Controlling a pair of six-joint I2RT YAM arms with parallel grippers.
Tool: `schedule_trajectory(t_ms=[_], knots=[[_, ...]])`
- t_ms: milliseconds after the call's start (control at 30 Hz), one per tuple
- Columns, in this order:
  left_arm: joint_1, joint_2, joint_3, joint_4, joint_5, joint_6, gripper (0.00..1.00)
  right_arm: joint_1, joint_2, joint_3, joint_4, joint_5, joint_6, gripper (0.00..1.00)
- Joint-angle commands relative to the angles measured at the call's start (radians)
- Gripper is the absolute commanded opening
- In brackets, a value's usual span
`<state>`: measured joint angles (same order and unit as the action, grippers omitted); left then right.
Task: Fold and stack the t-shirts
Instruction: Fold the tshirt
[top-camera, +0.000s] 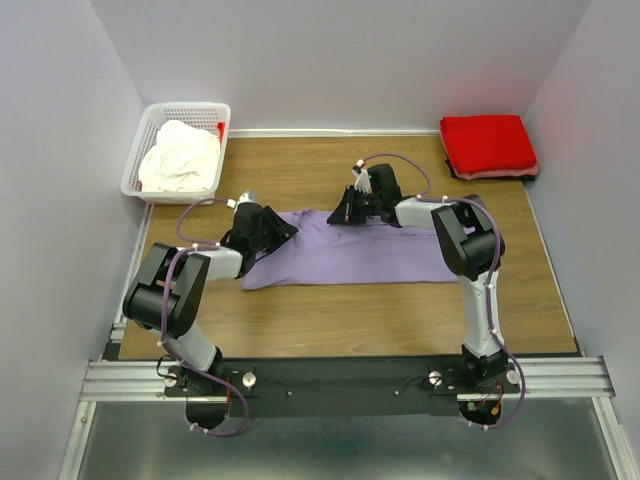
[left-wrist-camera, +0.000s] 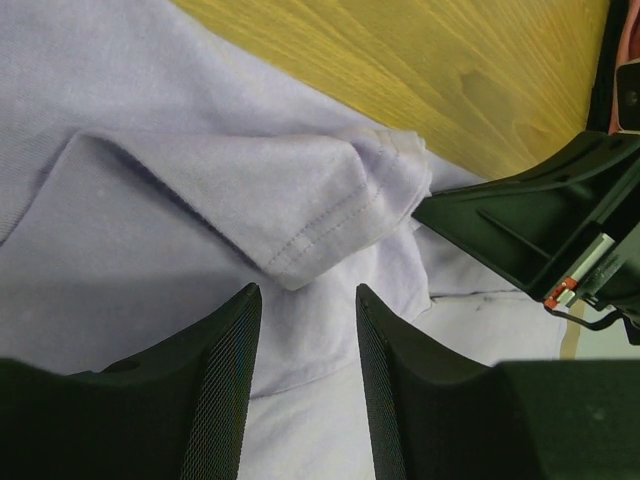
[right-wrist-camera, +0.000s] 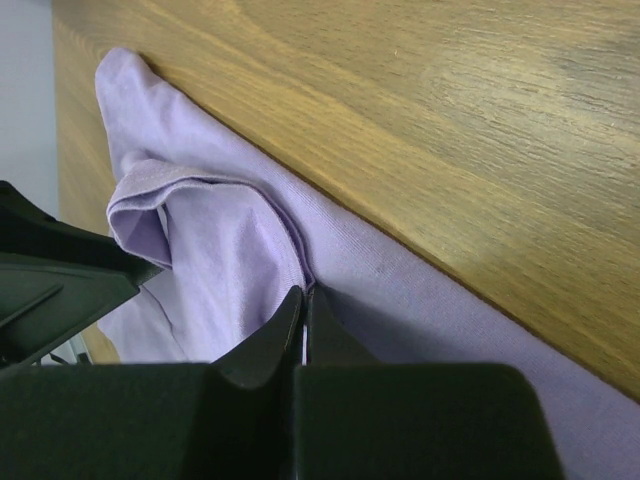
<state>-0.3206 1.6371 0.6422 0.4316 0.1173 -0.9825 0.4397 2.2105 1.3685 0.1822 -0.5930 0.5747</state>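
Observation:
The lavender t-shirt lies spread across the middle of the table, its left end bunched. My right gripper is at the shirt's far edge, shut on a raised fold of the lavender cloth, which runs into the tips of the gripper. My left gripper hovers over the shirt's left part. It stands open with cloth lying below the gap and a folded sleeve hem just ahead. The red t-shirt lies folded at the far right corner. The cream-white t-shirt sits crumpled in the basket.
A white lattice basket stands at the far left corner against the wall. Walls close the table on three sides. The two grippers are close together, and the right one's black body shows in the left wrist view. Bare wood lies near the arm bases.

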Motion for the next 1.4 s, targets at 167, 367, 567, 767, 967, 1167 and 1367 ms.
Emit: schedule_trajectory(t_ms=[167, 367, 567, 767, 967, 1167, 1367], knots=[[0.009, 0.021, -0.016, 0.059, -0.01, -0.042, 0.5, 0.011, -0.008, -0.014, 0.002, -0.024, -0.019, 0.05], [0.014, 0.064, -0.004, 0.087, -0.016, -0.047, 0.5, 0.011, -0.009, -0.014, 0.002, -0.027, -0.019, 0.05], [0.021, 0.079, -0.024, 0.139, -0.013, -0.059, 0.5, 0.011, -0.009, -0.014, 0.002, -0.03, -0.021, 0.05], [0.029, 0.089, -0.05, 0.212, 0.002, -0.081, 0.5, 0.011, -0.005, -0.013, 0.002, -0.033, -0.019, 0.05], [0.034, 0.096, -0.044, 0.226, 0.016, -0.087, 0.43, 0.011, -0.005, -0.011, 0.002, -0.033, -0.019, 0.05], [0.038, 0.095, -0.042, 0.239, 0.025, -0.09, 0.32, 0.011, -0.003, -0.008, 0.0, -0.033, -0.018, 0.05], [0.044, 0.09, -0.045, 0.248, 0.036, -0.094, 0.2, 0.011, -0.005, -0.008, 0.0, -0.033, -0.016, 0.05]])
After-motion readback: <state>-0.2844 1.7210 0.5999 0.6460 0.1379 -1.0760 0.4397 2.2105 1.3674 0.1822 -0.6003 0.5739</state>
